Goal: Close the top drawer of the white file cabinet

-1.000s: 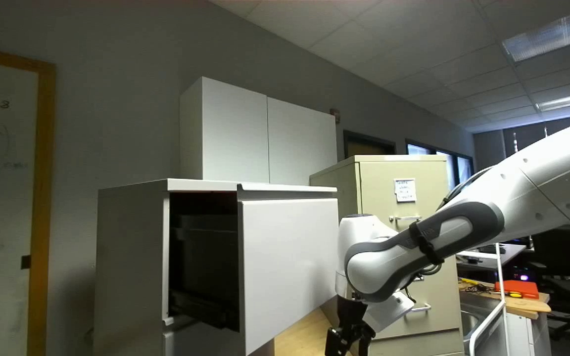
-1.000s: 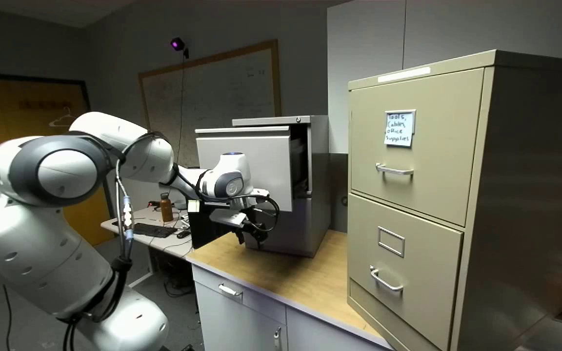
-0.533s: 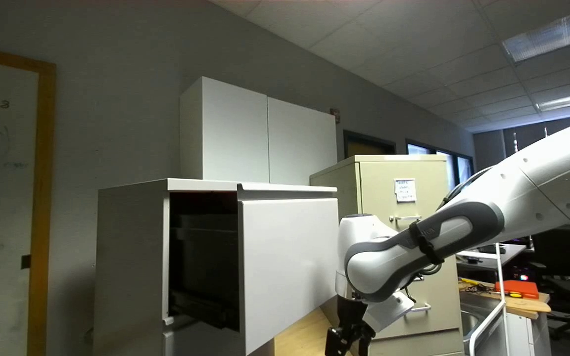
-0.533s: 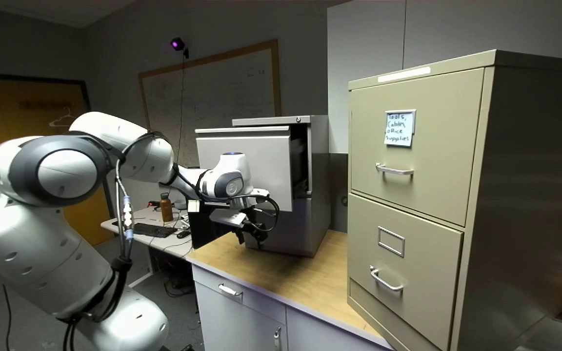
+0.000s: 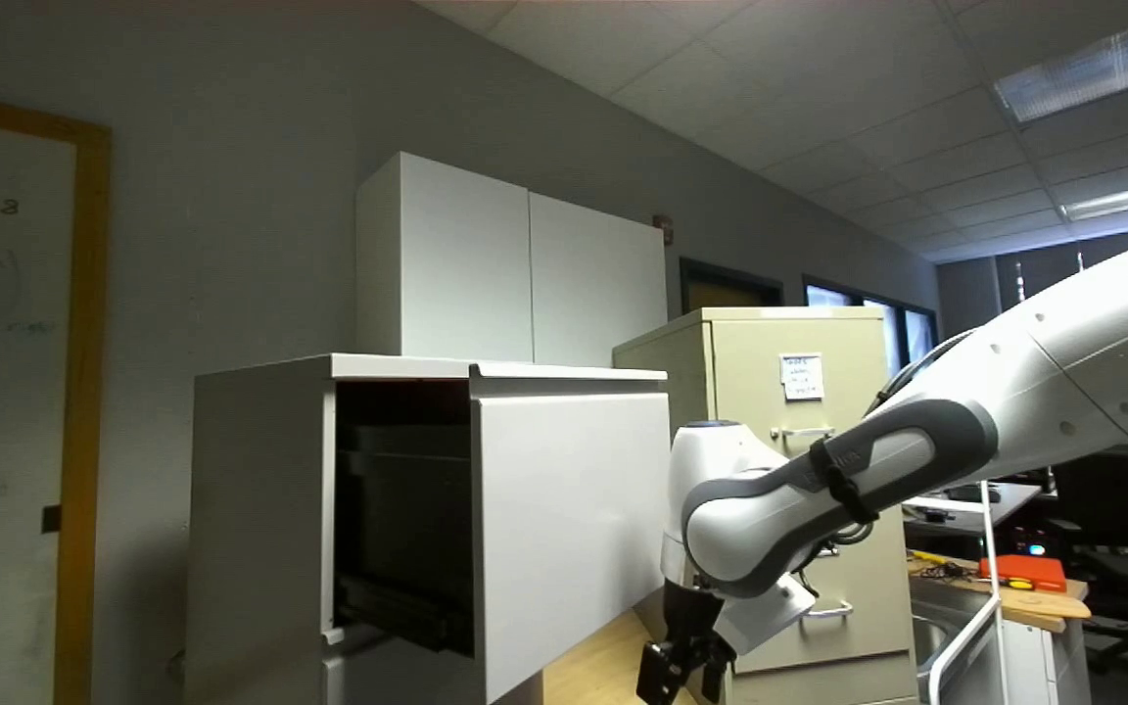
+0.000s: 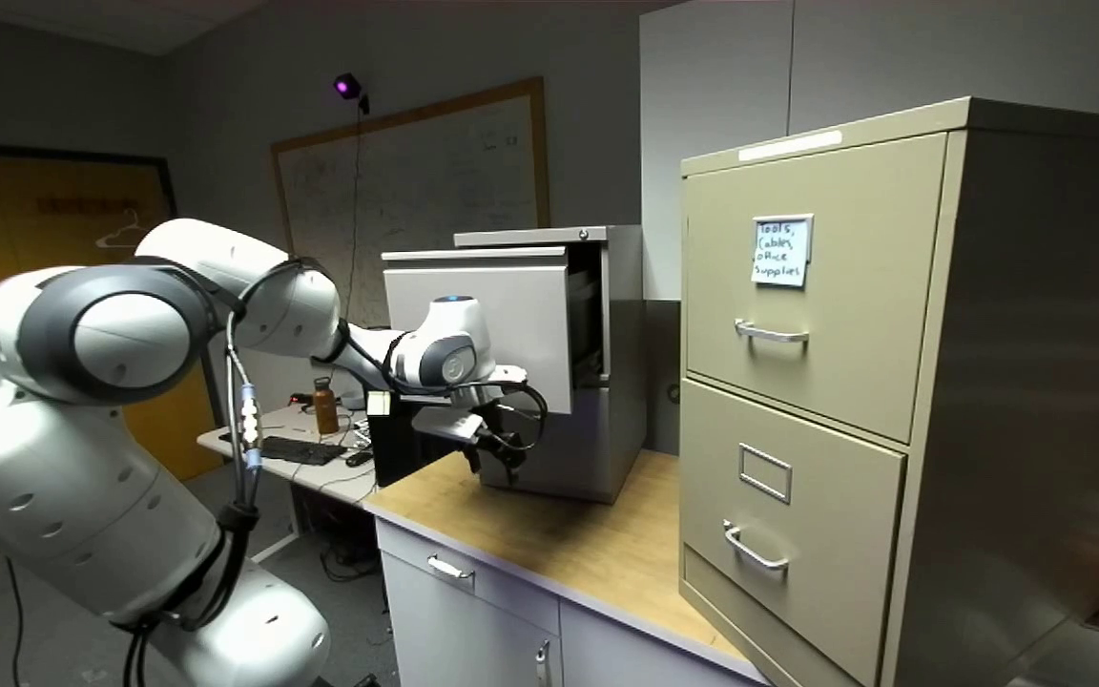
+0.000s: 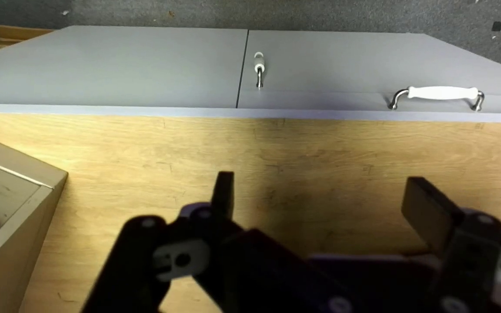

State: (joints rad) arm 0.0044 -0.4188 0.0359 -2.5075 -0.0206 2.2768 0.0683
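The white file cabinet (image 5: 256, 519) stands on a wooden counter and also shows in an exterior view (image 6: 624, 401). Its top drawer (image 5: 574, 509) is pulled well out, with a dark interior seen at the side. The drawer's flat front also shows in an exterior view (image 6: 526, 310), partly covered by the arm. My gripper (image 5: 683, 681) hangs in front of the drawer, pointing down, below the drawer front's lower edge. It also shows in an exterior view (image 6: 494, 466). In the wrist view the gripper (image 7: 320, 195) has its fingers wide apart with nothing between them, above the counter.
A beige cabinet (image 6: 798, 382) with handles stands on the counter beside the white one. The wooden counter (image 7: 155, 156) has a front edge over grey cupboard doors (image 7: 155, 65). A desk with a keyboard (image 6: 297, 449) and a bottle (image 6: 325, 408) lies behind the arm.
My gripper and wrist have risen very slightly and shifted a touch toward the drawer front. The drawer and cabinet have not moved.
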